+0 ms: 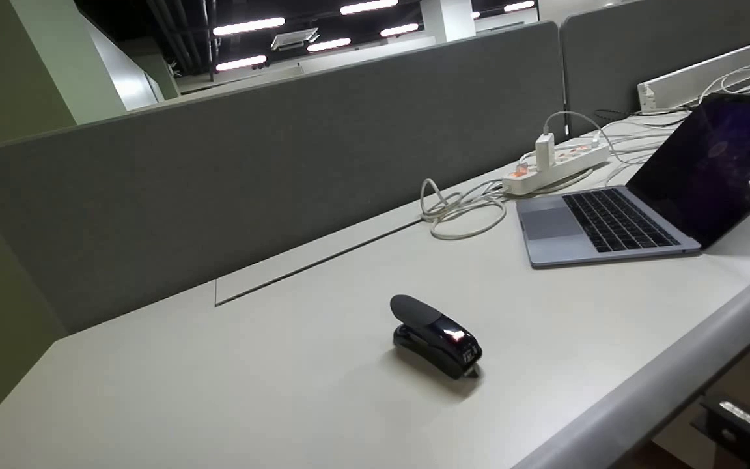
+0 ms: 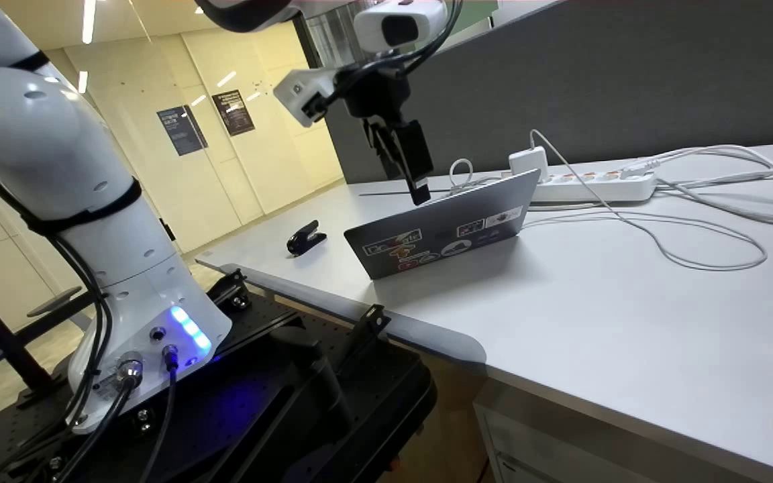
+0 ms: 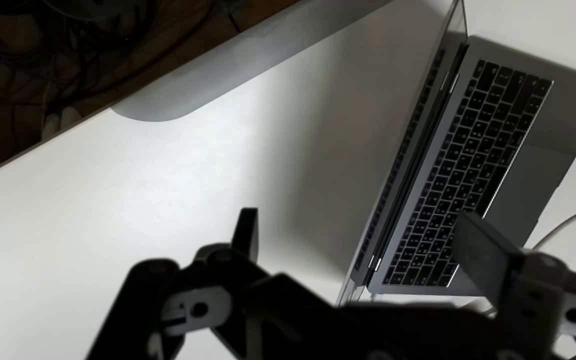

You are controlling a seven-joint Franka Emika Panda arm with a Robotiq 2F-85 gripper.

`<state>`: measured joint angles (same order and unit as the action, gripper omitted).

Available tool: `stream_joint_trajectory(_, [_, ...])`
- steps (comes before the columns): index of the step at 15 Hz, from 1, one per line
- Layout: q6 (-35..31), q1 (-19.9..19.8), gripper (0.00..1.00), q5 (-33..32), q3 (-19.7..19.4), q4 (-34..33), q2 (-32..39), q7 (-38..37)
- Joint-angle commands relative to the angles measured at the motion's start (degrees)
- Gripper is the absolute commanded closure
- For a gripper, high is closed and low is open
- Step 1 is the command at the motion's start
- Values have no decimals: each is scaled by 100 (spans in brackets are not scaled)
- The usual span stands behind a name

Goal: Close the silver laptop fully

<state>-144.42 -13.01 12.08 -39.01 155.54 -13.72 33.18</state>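
The silver laptop (image 1: 564,231) stands open on the table, its dark screen raised and tilted back. In an exterior view its stickered lid back (image 2: 440,228) faces the camera. In the wrist view its keyboard (image 3: 448,165) shows, with the lid seen nearly edge-on. My gripper (image 2: 405,181) points down just above the lid's top edge; whether it touches cannot be told. In the wrist view the gripper (image 3: 360,230) is wide open with nothing held, one finger over the table behind the lid, the other over the keyboard side. The gripper is out of view in an exterior view.
A black stapler-like object (image 1: 437,339) lies on the table in front of the laptop. A white power strip (image 1: 557,170) and loose cables (image 1: 459,212) lie beside the laptop along the grey partition (image 1: 284,176). The table's rounded grey edge (image 1: 661,371) runs near the laptop.
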Motion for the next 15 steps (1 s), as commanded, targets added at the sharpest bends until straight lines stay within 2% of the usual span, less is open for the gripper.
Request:
stream_joint_trajectory(1, [-125, 24, 0, 363, 96, -152, 341, -96])
stream_joint_trajectory(3, [-301, 255, 0, 800, -74, -193, 465, 167])
stream_joint_trajectory(8, [-559, 573, 0, 1909, -43, -342, 911, 448])
stream_joint_trajectory(15, [-711, 777, 0, 3221, 64, -670, 1595, 1116])
